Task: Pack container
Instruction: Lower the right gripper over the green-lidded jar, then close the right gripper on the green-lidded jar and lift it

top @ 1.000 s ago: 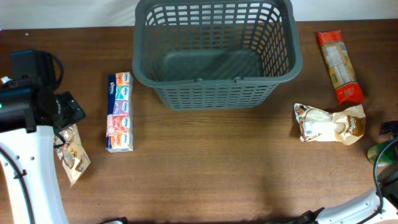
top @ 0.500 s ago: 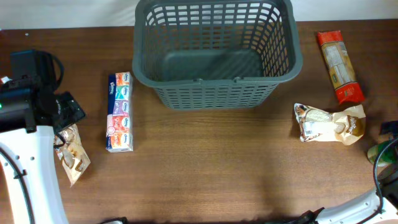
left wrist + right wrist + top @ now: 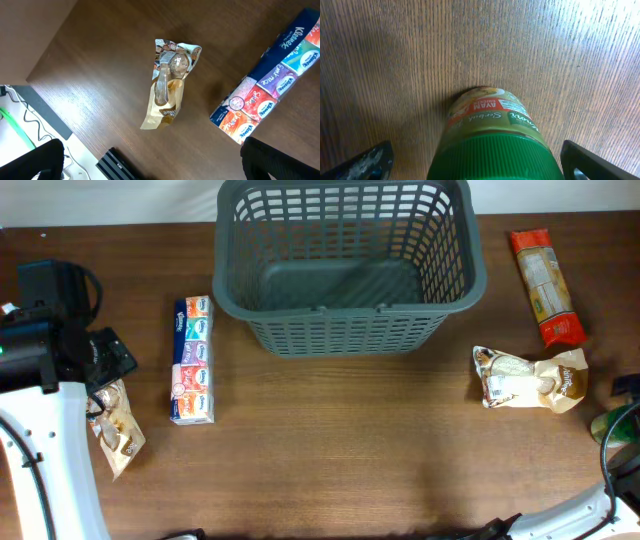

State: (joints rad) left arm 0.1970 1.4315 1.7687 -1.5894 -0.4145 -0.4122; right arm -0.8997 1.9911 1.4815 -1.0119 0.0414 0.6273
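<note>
Container (image 3: 345,308): far middle of table (image 3: 330,470), upright, open top facing up. Dark grey, slotted walls, thick rim, own floor showing through the top.

Just off its front-left corner: long tissue multipack (image 3: 192,360), flat, running front to back, apart from the container. Further left, near the table edge: small clear-and-tan snack packet (image 3: 120,430), flat, partly tucked under the left arm (image 3: 50,440) in overhead view.

Left pincer (image 3: 150,152): released, jaws spread wide, hanging above the table, gripping nothing. In wrist view, snack packet lying on the wood ahead of the fingertips, untouched. Tissue multipack off to one side, apart from the packet.

Right of container: red-ended pasta packet (image 3: 546,288) near the far right edge, flat, slightly angled. Nearer the front: crumpled white-and-tan bag (image 3: 530,378), flat, apart from the container's front-right corner.

Right pincer (image 3: 475,157): released too, jaws wide, straddling a green-lidded jar (image 3: 490,112) with a green-and-red label. Clear gap at one finger; at the other, cannot tell whether touching. Jar barely in overhead view, at the right table edge, mostly cut off.
</note>
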